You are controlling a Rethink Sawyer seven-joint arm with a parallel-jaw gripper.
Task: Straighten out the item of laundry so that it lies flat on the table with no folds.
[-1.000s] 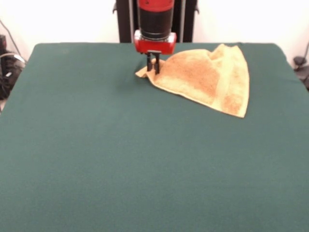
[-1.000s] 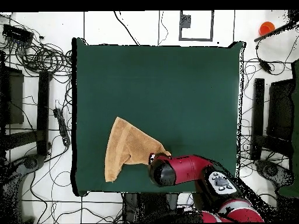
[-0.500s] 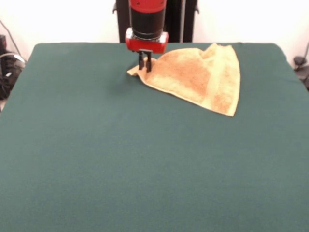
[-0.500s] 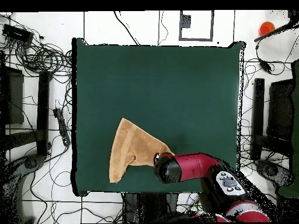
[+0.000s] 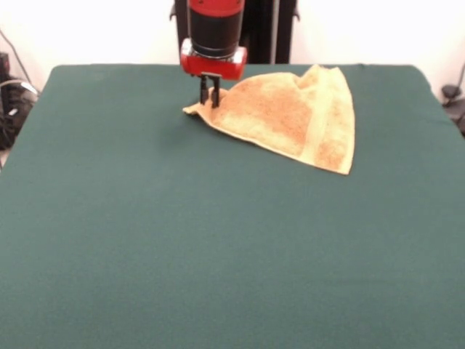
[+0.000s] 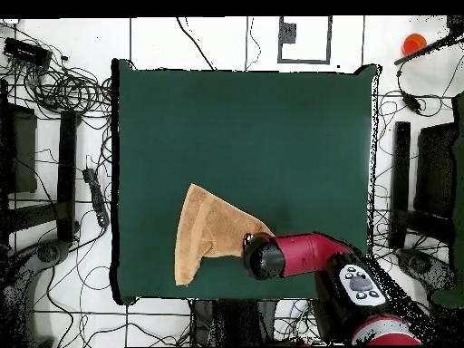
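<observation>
**Towel pinched at one corner, fold not yet undone**

Towel (image 5: 290, 116) work starts at the pincer (image 5: 209, 100), which stands upright at the cloth's pointed corner with its two dark fingers drawn close together on the fabric there. From the front view it looks clamped on that corner, with the tip of the cloth poking out just beyond the fingers. The red and black arm (image 5: 214, 33) comes straight down onto it.

Out from the pincer, the towel spreads as a rough triangle, widening away from the held corner to a long smooth band along its far edge. A raised ridge runs across it where one layer lies over another, so it is doubled and not yet flat. In the overhead view the towel (image 6: 204, 236) lies near one long edge of the counter (image 6: 272, 127), touching the arm's wrist (image 6: 265, 256), with most of the green surface away from the towel bare.

The step in hand seems to be drawing the gripped corner outward to open the fold. The next move likely calls for pulling that corner away from the towel's bulk, low over the counter, so the top layer peels off the lower one. Lifting too high could drag the whole cloth along instead of unfolding it.
</observation>
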